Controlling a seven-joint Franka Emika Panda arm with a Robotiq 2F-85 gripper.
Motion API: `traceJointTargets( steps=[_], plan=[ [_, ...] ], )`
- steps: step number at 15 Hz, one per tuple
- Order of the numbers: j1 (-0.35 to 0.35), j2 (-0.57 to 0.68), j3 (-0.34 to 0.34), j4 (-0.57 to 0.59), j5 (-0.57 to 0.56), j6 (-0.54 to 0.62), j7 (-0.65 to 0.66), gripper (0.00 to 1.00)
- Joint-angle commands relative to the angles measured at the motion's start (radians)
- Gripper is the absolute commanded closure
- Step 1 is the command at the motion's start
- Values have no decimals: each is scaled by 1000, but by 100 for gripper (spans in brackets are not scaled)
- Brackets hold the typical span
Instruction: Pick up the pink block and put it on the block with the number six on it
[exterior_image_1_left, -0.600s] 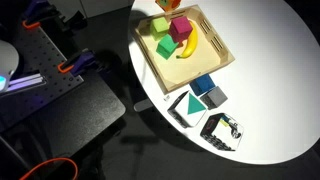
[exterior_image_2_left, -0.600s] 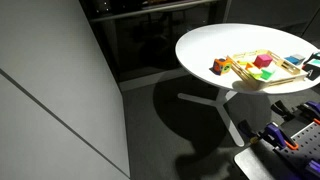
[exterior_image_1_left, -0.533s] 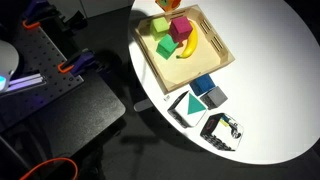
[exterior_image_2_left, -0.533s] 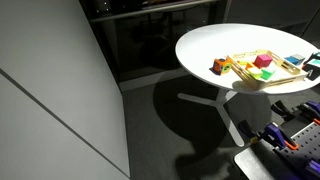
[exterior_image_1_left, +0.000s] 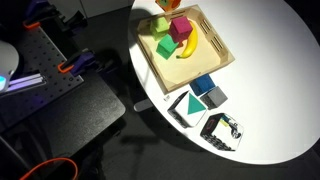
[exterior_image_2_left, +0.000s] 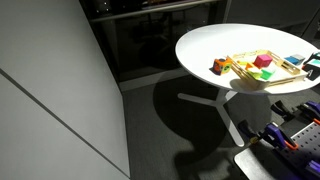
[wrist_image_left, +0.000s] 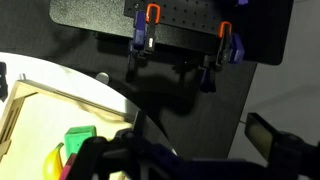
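The pink block (exterior_image_1_left: 181, 28) sits in the wooden tray (exterior_image_1_left: 222, 55) on the round white table, beside a banana (exterior_image_1_left: 188, 45) and two green cubes (exterior_image_1_left: 166, 45). It also shows in an exterior view (exterior_image_2_left: 263, 62). Outside the tray stand a blue block, a grey block and a black-and-white block (exterior_image_1_left: 224, 130); I cannot read a number six on any block. My gripper does not show in the exterior views. In the wrist view, dark blurred gripper parts (wrist_image_left: 170, 165) cross the bottom, above the table edge, with a green cube (wrist_image_left: 80, 137) nearby. The jaws are open.
An orange-red block (exterior_image_1_left: 170, 4) lies at the tray's far end, also seen in an exterior view (exterior_image_2_left: 217, 67). A teal-and-white block (exterior_image_1_left: 186, 106) stands near the table edge. A black perforated board with orange clamps (wrist_image_left: 150, 14) sits beside the table.
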Motion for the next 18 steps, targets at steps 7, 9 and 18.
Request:
traceJointTargets(
  steps=[7, 9, 18],
  plan=[
    [-35, 272, 56, 181, 8, 172, 121, 0],
    [-45, 330, 57, 217, 12, 207, 129, 0],
    [-112, 551, 64, 283, 2, 431, 186, 0]
  ],
)
